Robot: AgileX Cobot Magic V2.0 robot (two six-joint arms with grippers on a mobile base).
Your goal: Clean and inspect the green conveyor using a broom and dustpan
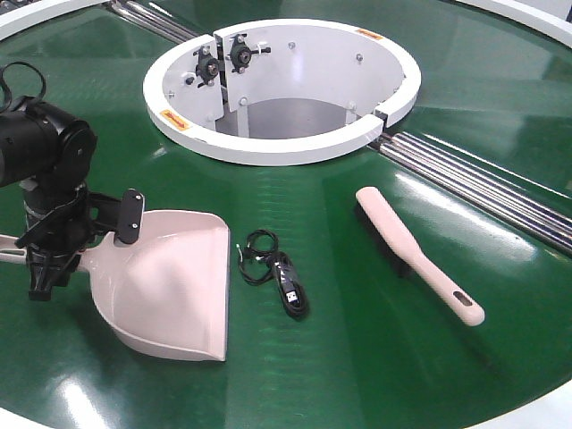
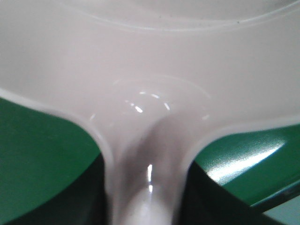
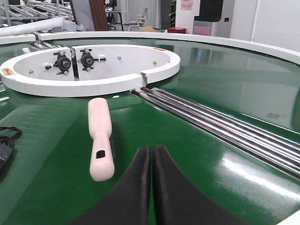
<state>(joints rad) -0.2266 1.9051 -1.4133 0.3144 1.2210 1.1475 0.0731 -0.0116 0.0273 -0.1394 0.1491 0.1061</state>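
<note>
My left gripper (image 1: 45, 268) straddles the handle of the dustpan (image 1: 174, 286). The dustpan lies flat on the green conveyor (image 1: 375, 357) with its wide mouth turned toward the black cable (image 1: 277, 275), well placed to receive whatever gets swept across. My wrist view is blurred, but the jaws seem to be pinching the handle's neck. My right gripper (image 3: 151, 187) is held well above the belt with its jaws pressed together on nothing, lined up just beside the slotted handle end of the broom (image 3: 101, 136). The broom rests on the belt between the cable and the silver rails (image 3: 225, 126). I judge these jaws must spread before they can take it.

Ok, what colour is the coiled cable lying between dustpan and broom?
Black cable, clearest in the front view.
</note>
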